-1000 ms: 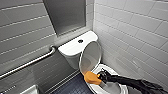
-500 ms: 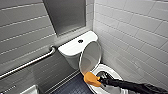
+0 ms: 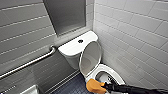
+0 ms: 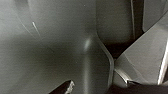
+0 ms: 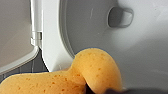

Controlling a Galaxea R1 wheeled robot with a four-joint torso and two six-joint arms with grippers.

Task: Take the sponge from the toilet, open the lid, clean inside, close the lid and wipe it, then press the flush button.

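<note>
The white toilet (image 3: 75, 47) stands in the corner with its lid (image 3: 90, 57) raised against the tank. On the tank top sits the dark round flush button (image 3: 80, 41). My right gripper (image 3: 103, 86) reaches in from the lower right and is shut on the orange sponge (image 3: 93, 85) at the near left rim of the bowl (image 3: 113, 72). In the right wrist view the sponge (image 5: 75, 75) is squeezed into a fold, pressed close to the white seat rim (image 5: 52, 37) and the bowl's inside (image 5: 140, 55). The left wrist view has grey, blurred surfaces, with nothing held.
A steel grab bar (image 3: 30, 62) runs along the grey tiled wall on the left. White tiles cover the wall to the right of the toilet. Dark floor tiles (image 3: 72, 86) lie beside the bowl. A white object (image 3: 30, 90) shows at the bottom left.
The right gripper and the sponge have slid a little toward the bowl's near rim. The lid and camera have stayed put.
</note>
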